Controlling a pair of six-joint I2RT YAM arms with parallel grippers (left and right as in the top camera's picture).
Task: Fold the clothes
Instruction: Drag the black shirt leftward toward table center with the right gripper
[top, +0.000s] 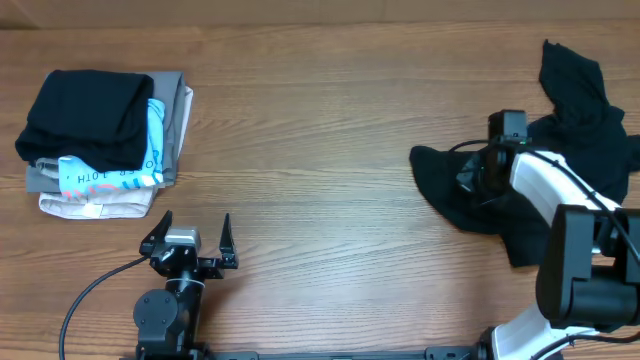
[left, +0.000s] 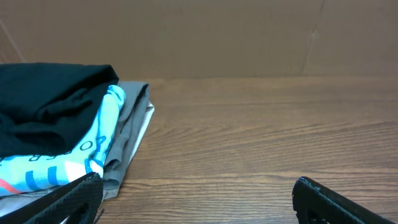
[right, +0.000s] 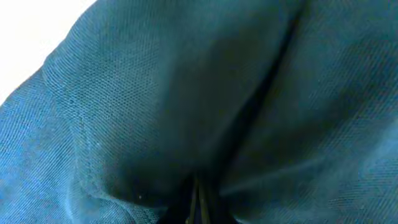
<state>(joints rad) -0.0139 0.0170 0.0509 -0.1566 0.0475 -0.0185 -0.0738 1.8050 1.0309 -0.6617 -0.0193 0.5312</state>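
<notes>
Overhead view: crumpled black soft-fabric T-shirt lies at right end of brown wooden counter, spread unevenly, one part reaching toward far edge. Right end effector sits on T-shirt's left portion, jaws together, pinching fold of cloth. Right wrist view: dark weave fills frame, fingertips closed at bottom centre. Left end effector near front edge, jaws wide apart, holding nothing, well apart from T-shirt. Stack of folded garments, black piece on top, at far left.
</notes>
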